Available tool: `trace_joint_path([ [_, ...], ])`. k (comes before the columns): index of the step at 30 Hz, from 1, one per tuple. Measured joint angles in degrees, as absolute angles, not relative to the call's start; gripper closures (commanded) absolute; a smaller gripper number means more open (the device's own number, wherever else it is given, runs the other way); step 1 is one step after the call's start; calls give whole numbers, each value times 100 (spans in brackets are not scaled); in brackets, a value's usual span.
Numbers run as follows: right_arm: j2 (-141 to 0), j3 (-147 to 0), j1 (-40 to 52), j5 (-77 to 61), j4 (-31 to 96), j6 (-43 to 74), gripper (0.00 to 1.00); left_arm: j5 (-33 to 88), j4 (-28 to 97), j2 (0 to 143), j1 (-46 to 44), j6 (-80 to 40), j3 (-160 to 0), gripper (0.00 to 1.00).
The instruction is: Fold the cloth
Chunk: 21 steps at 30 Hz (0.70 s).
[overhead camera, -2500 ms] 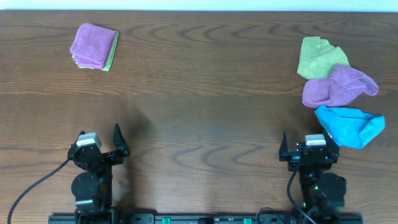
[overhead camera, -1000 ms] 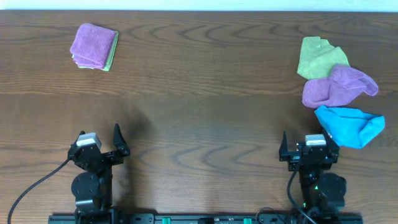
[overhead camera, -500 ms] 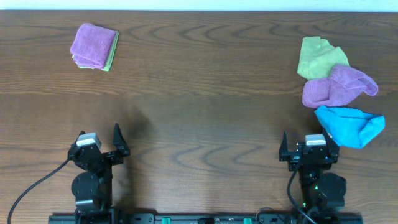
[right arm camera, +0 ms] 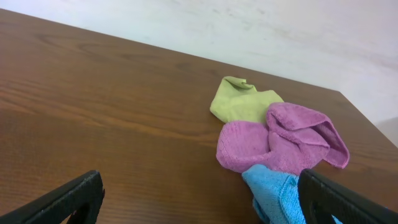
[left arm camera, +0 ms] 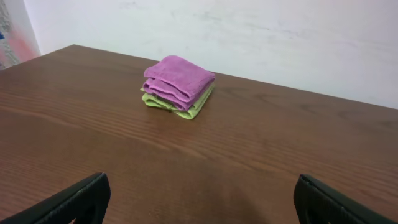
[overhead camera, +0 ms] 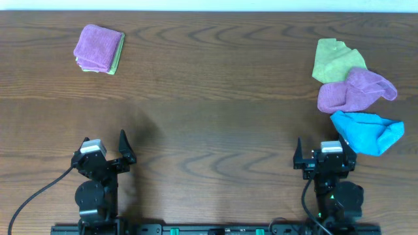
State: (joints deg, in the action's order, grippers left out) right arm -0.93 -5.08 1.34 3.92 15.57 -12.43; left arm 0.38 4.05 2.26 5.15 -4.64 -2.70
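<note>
Three crumpled cloths lie at the right: a green cloth, a purple cloth and a blue cloth. A folded purple cloth sits on a folded green cloth at the far left. My left gripper is open and empty near the front edge. My right gripper is open and empty, just in front of the blue cloth.
The wooden table stretches between the two groups of cloths. A white wall stands behind the far edge. Cables run from the arm bases at the front.
</note>
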Motion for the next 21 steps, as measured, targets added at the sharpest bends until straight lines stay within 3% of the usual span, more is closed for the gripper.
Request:
trace_joint_path([
  [21, -95, -491, 134, -34, 1245, -1238, 1, 38, 405, 226, 515, -464, -270, 5],
])
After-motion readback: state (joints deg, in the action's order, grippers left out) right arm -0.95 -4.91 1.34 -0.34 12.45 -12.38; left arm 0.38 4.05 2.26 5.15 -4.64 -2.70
